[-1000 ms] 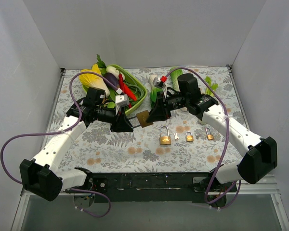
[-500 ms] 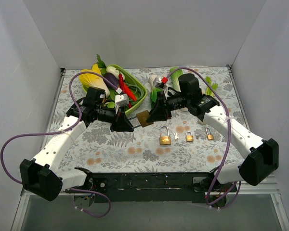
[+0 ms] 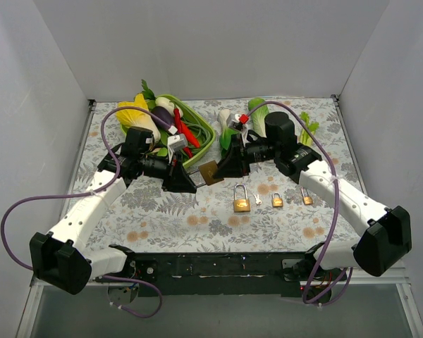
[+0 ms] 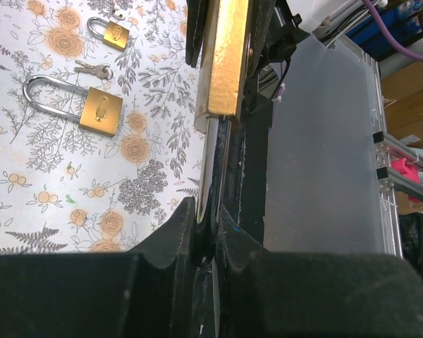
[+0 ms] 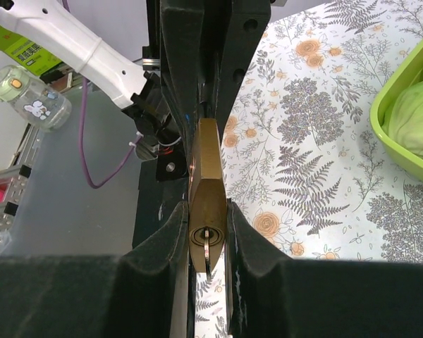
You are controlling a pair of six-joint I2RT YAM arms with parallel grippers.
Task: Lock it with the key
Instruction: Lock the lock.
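**Both arms grip one padlock above the table's middle**

The large padlock hangs off the table near the centre of the top view, held between the two grippers. The left gripper reaches in from 9 o'clock, its fingers closed on the steel shackle, with the brass body beyond them. The right gripper comes from 3 o'clock, its fingers clamped on the sides of the brass body. In the right wrist view the keyhole end faces the camera, and a slim key sits in it.

At about 4 o'clock from the held padlock, three smaller padlocks lie in a row on the flowered table, with a loose key between the first two. A green basket of vegetables stands at 11 o'clock.
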